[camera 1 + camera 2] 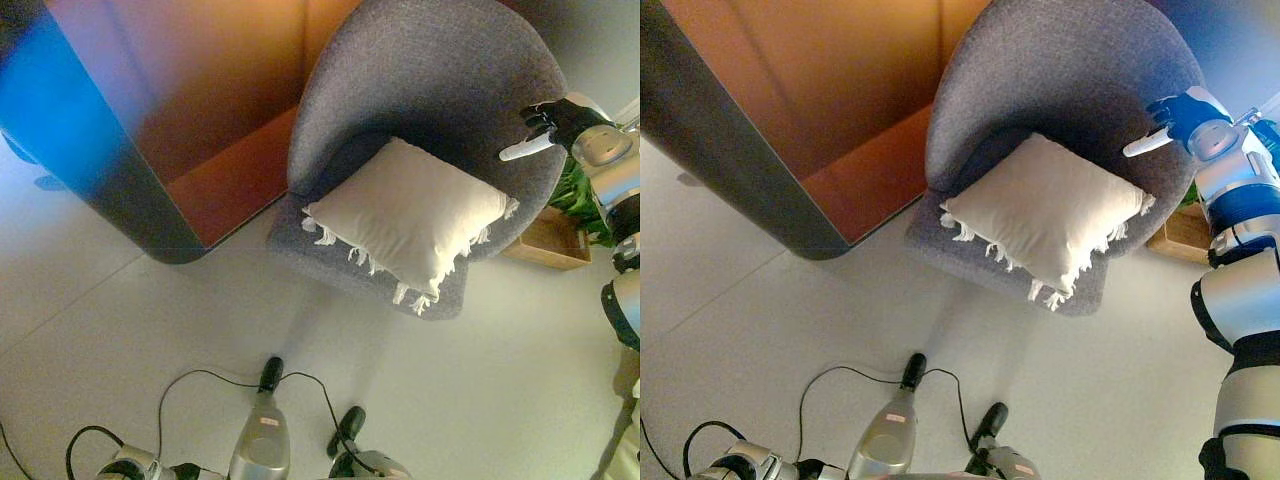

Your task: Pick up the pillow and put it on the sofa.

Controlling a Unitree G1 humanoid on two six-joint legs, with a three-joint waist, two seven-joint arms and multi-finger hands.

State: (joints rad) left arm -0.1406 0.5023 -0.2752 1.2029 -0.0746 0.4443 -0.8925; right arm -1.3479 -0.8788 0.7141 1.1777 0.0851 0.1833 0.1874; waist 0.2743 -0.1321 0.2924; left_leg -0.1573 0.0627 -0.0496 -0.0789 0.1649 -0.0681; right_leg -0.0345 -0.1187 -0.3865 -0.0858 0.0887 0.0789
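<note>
On the left stands a big piece of furniture [150,130] with a dark rounded edge and an orange-brown inside. It sits on the pale floor [480,380]. The robot's left hand does not show in either view.

Next to it, in the middle, is a grey armchair [430,80] with a round back. The white pillow [405,212] lies on the seat of this chair. It sits at a slant, like a diamond. Its fringe hangs over the front edge of the seat.

To the right, the robot's right hand [545,125] is up by the chair's right side, near the top of the back. It holds nothing. One white-tipped finger [522,150] points straight out toward the chair, well above the pillow.

Behind that arm is a wooden box [548,240] with a green plant [585,195] in it, on the floor just beside the chair.
</note>
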